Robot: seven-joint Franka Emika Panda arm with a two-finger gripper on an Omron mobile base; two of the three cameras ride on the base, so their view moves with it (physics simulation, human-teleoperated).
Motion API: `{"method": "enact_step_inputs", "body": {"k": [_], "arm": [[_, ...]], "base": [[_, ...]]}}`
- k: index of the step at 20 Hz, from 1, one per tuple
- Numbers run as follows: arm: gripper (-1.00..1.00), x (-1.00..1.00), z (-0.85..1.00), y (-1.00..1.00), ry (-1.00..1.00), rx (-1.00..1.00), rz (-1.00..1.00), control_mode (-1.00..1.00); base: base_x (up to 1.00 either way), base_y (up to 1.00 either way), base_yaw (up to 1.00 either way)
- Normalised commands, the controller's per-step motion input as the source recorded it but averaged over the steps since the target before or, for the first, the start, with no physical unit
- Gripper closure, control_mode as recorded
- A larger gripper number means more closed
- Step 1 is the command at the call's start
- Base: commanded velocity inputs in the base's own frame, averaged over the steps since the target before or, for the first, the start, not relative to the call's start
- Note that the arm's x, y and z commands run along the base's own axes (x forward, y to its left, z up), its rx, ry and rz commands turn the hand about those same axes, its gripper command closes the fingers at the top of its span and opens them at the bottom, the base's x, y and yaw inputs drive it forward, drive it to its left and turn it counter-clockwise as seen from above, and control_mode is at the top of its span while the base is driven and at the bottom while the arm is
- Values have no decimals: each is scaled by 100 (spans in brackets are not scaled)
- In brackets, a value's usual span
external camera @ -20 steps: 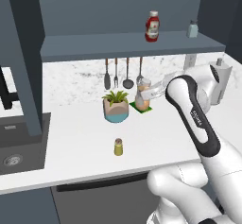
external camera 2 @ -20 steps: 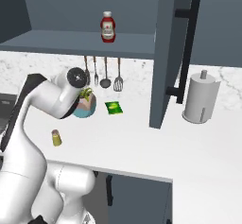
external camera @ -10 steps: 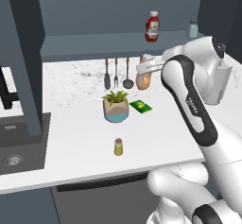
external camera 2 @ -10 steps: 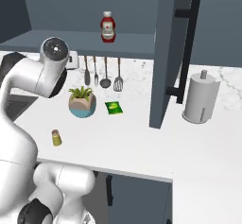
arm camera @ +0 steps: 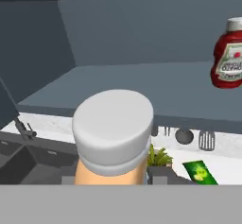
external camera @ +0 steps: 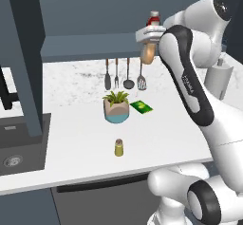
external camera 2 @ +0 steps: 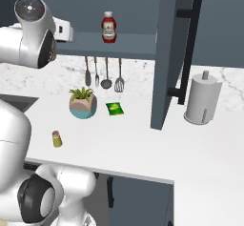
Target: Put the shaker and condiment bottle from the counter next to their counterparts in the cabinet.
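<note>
Cabinet (external camera 2: 119,44) shelf lies just ahead of the hand (external camera: 148,40), level with it. Counter (external camera: 76,129) lies well below. Hand is clamped on the condiment bottle (external camera: 148,53), not yet shelved. Ketchup bottle (arm camera: 230,60) stands ahead. Shaker (external camera: 118,147), far below the hand, remains untouched on the counter.

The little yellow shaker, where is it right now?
In the left base view the shaker stands on the counter near its front edge, in front of the plant pot.
</note>
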Motion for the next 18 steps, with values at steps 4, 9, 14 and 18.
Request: {"method": "enact_step_inputs", "body": {"k": [4, 9, 14, 18], "arm": [[100, 0, 26, -11, -24, -18, -24, -100], [100, 7, 0, -26, -13, -19, -26, -100], [100, 4, 0, -22, 0, 1, -5, -100], [100, 32, 0, -5, 0, 1, -2, -100]], "base": [[0, 0, 0], [0, 0, 0], [0, 0, 0], [0, 0, 0]]}}
